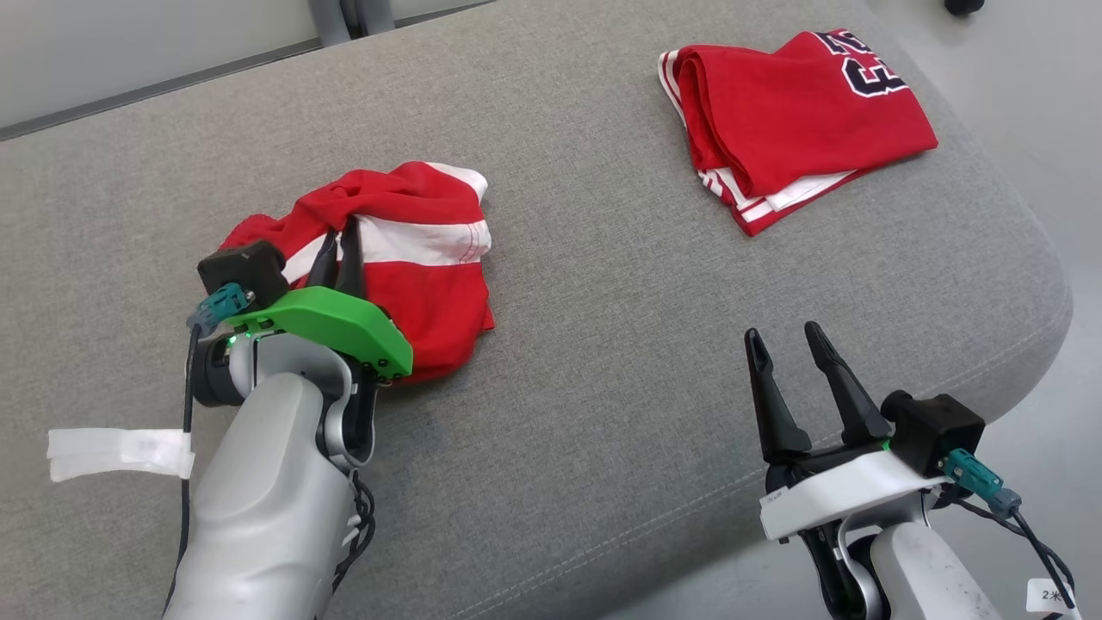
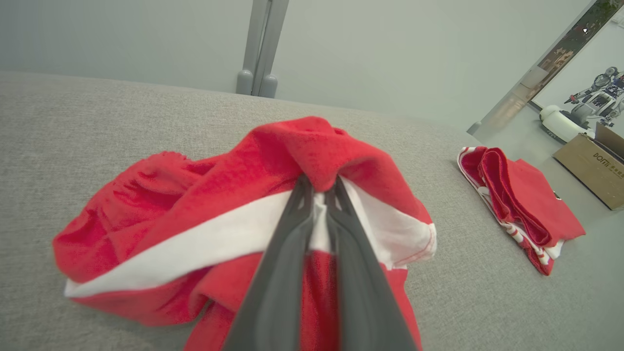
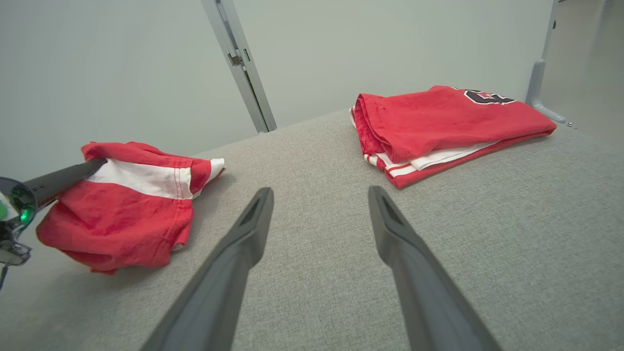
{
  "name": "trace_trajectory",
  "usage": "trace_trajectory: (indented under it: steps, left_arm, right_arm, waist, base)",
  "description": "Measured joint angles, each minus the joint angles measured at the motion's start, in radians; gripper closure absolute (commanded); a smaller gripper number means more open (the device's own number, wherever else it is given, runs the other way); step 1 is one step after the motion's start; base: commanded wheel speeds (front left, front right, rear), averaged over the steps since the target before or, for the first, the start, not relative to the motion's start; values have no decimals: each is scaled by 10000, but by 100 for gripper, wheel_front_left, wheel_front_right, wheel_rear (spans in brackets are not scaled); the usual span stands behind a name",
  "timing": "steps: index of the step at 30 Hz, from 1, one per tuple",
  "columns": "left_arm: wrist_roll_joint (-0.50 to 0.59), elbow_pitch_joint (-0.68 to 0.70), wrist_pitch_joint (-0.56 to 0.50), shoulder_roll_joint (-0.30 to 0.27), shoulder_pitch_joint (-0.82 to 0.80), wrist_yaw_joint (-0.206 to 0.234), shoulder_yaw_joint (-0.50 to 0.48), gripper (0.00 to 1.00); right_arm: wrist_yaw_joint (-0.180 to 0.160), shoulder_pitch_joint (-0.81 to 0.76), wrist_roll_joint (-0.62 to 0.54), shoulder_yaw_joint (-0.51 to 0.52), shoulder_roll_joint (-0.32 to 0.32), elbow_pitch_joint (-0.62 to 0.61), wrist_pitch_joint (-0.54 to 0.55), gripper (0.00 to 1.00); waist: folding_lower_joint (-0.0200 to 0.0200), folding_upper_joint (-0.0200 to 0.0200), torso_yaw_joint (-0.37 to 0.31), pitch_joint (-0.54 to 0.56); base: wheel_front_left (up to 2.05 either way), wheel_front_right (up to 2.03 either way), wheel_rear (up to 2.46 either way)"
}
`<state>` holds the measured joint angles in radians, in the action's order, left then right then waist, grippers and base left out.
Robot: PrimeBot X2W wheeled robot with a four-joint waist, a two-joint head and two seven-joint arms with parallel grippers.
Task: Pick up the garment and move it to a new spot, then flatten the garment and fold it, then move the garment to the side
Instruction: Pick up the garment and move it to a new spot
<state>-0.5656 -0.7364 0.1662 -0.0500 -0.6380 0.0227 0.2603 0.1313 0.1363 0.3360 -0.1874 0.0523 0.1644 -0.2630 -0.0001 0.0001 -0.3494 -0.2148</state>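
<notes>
1. Red-and-white cloth, the crumpled garment, lies in a heap on the left half of the grey cushion. None of the flattening or folding is done.
2. The left gripper is pinched almost closed on a fold at the top of the heap. The cloth bunches up toward the pinch, while its lower edge looks to rest on the cushion. I judge this to be the end of the carry, with the grip starting to open.
3. The right gripper hangs over bare cushion near the front edge, well apart from the heap. Its fingers are spread wide and hold nothing.
4. Left to do: spread the heap flat, fold it and set it aside.
5. A folded red jersey sits near the far right corner, well apart from the heap.
6. The cushion is woven upholstery with a rounded corner and a seam along the front. A strip of white tape is wrapped around the left arm's cable.
7. Behind it are a pale wall and a grey post. Off to the right, a cardboard box and another robot stand on the floor.
</notes>
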Motion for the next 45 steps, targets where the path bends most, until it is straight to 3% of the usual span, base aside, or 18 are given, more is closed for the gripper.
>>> trace_trajectory:
  steps: [1, 2, 3, 9, 16, 26, 33, 38, 45]
  left_arm:
    - [-136, -155, 102, 2, -78, -2, 173, 100]
    - [-293, -257, 182, 4, -173, -2, 374, 73]
    - [-474, -341, 244, 6, -280, 0, 573, 0]
    - [-1212, -332, 627, 13, -715, 117, 1720, 0]
    - [-1459, 387, 819, 13, -427, 228, 2034, 0]
    - [-1179, 2654, 949, -541, 1693, 800, 1616, 0]
    - [-1133, 3860, 951, -922, 3245, 926, 1126, 0]
    - [-491, 4541, 955, -1158, 4129, 1106, 888, 0]
    - [-17, 4991, 961, -1032, 5417, 1172, 384, 0]
  right_arm:
    - [0, 26, 0, -4, 0, 0, 0, 0]
    - [0, 56, 0, -13, -4, 12, 0, 0]
    - [0, 95, 0, -31, -6, 29, 0, 0]
    - [0, 146, 54, -58, -13, 88, 0, 0]
    - [0, 44, 58, -63, -17, 84, 0, 0]
    - [0, -306, 50, -12, -19, -21, 2, 0]
    - [0, -500, 33, 15, -27, -29, 0, 0]
    - [0, -720, 31, 151, -25, -27, 0, 0]
    - [0, -1015, -13, 224, -25, 36, 0, 0]
  waist:
    - [0, 0, -34, -46]
    - [0, 0, -61, -85]
    - [0, 0, -81, -115]
    - [0, 0, 103, -35]
    - [0, 0, 524, 301]
    - [0, 0, 1592, 1003]
    - [0, 0, 2399, 1445]
    - [0, 0, 2835, 1801]
    - [0, 0, 3242, 2212]
  base:
    - [0, 0, 0]
    - [0, 0, 0]
    - [0, 0, 0]
    - [0, 0, 0]
    - [0, 0, 0]
    - [0, 0, 0]
    - [0, 0, 0]
    - [0, 0, 0]
    - [0, 0, 0]
